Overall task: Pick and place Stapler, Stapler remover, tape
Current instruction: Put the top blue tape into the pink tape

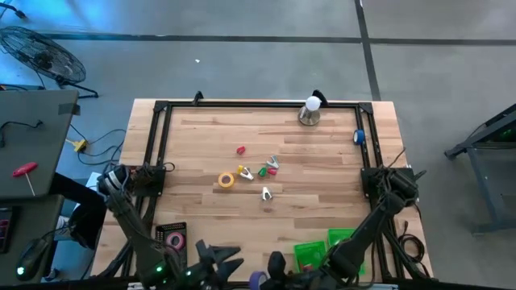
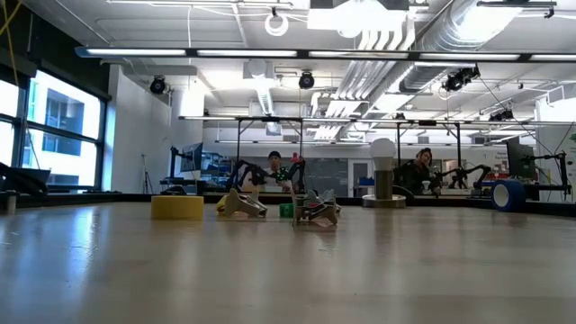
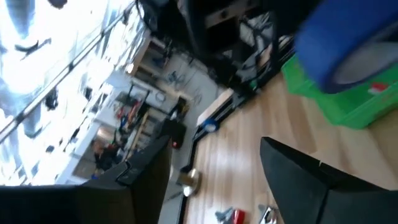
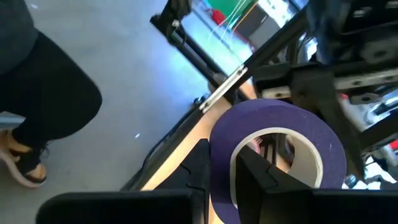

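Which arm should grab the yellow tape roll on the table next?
Left. The left gripper is open and empty, on the yellow tape roll's side of the table. The right gripper is shut on the purple tape roll.

Both dark arms are bent at the near edge of the table. The left gripper (image 1: 216, 262) is held high above the table edge, and its fingers (image 3: 311, 180) are spread apart — nothing is seen between them. The right gripper (image 1: 270, 272) is squeezed onto the wall of the purple tape roll (image 4: 273, 146) — one finger (image 4: 258, 174) is poked inside the ring.
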